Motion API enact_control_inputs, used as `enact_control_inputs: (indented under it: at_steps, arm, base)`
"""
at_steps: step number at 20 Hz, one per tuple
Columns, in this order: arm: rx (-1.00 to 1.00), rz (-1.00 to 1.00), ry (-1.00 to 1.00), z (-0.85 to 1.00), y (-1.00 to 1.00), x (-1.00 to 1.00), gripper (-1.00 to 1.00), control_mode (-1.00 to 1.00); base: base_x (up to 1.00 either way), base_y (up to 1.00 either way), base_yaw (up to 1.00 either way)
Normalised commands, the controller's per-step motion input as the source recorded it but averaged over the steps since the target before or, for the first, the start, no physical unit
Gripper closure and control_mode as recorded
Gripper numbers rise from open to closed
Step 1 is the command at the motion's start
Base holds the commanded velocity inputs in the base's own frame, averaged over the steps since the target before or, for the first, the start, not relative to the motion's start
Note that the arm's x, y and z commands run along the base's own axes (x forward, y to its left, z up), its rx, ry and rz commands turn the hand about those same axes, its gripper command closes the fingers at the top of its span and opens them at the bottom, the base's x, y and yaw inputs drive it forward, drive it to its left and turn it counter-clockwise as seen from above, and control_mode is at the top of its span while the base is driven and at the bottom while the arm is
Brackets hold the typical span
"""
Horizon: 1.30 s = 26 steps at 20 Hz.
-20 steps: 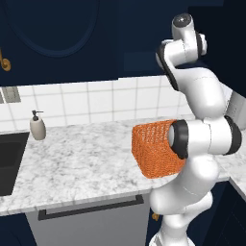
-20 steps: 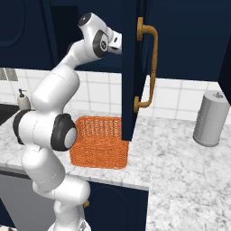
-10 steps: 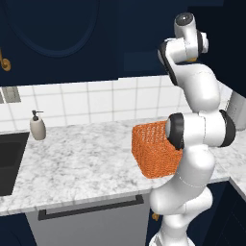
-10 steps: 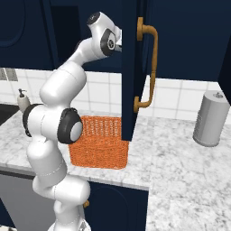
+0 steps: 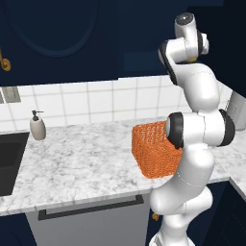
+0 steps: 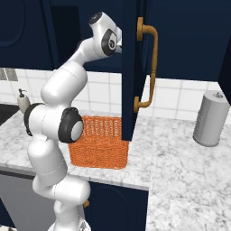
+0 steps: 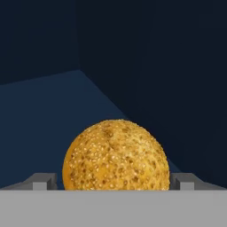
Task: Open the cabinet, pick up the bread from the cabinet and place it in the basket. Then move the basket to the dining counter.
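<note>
The navy cabinet's door (image 6: 130, 67) stands open, its brass bar handle (image 6: 152, 63) facing the right base view. My arm reaches up into the cabinet. In the hand view the bread (image 7: 116, 155), a seeded golden-brown bun, sits on the dark shelf right in front of my gripper (image 7: 114, 181). The gripper is open, with one fingertip on each side of the bun and not pressing it. The orange mesh basket (image 5: 156, 149) (image 6: 101, 142) stands on the marble worktop below the cabinet, beside my arm. The dining counter is out of view.
A soap bottle (image 5: 37, 127) and a black sink (image 5: 8, 161) are at the left of the marble worktop (image 5: 81, 163). A grey canister (image 6: 211, 118) stands at the right, near the tiled wall. The open door hangs over the basket's right end.
The arm's upper links have swung toward the open door and the hand has gone deeper into the cabinet. The gripper has stayed open, and the basket has not moved.
</note>
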Motion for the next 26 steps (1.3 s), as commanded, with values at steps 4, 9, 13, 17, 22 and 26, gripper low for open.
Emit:
enact_control_inputs:
  at_steps: [4,9,13,17,22,26]
  arm:
    - [-0.07,0.0,0.02,-0.53,0.0,0.06,-1.0,-1.0]
    - [-0.04,0.0,0.0,-0.12,0.0,0.22,-1.0,-1.0]
    - [0.0,0.0,0.0,-0.01,0.0,0.19,-1.0,-1.0]
    - [0.0,0.02,0.0,0.0,0.0,0.17,1.0,-1.0]
    - [0.0,0.0,0.0,0.0,0.01,0.03,1.0,-1.0]
    - [0.0,0.0,-0.01,0.0,0.26,0.0,1.0,-1.0]
  base:
    - [0.0,0.0,0.0]
    - [0.0,0.0,0.0]
    - [0.0,0.0,0.0]
    - [0.0,0.0,0.0]
    - [0.0,0.0,0.0]
    - [0.0,0.0,0.0]
